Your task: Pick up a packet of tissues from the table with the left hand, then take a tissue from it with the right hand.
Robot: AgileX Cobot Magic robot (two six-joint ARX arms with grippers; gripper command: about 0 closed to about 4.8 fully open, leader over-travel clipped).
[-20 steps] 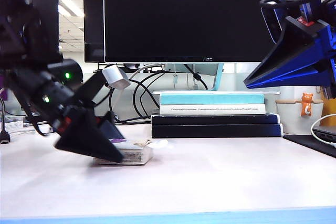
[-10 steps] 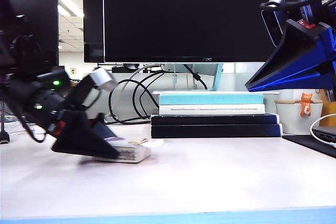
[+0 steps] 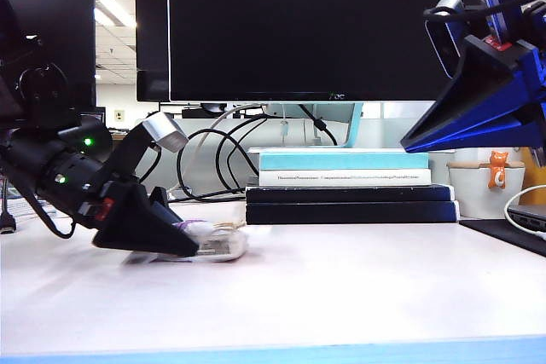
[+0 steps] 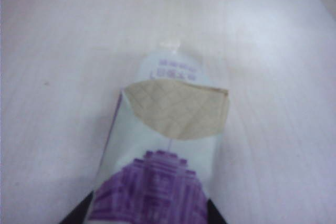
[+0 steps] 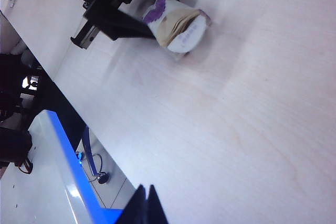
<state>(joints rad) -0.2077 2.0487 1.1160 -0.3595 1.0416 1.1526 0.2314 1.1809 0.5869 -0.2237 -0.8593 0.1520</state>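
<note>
Exterior: left hand (image 3: 183, 243) low on the table (image 3: 341, 296), jaws closing round the packet of tissues (image 3: 217, 246) for the lift.
L wrist: tissue (image 4: 178, 108) exposed.
R wrist: right hand (image 5: 146, 203) shut, waiting well apart.

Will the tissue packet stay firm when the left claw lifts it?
Probably not: the packet of tissues bulges between the left claw fingers, so it looks soft. Its glossy wrap may slip. The right claw waits shut, high above the table.
</note>
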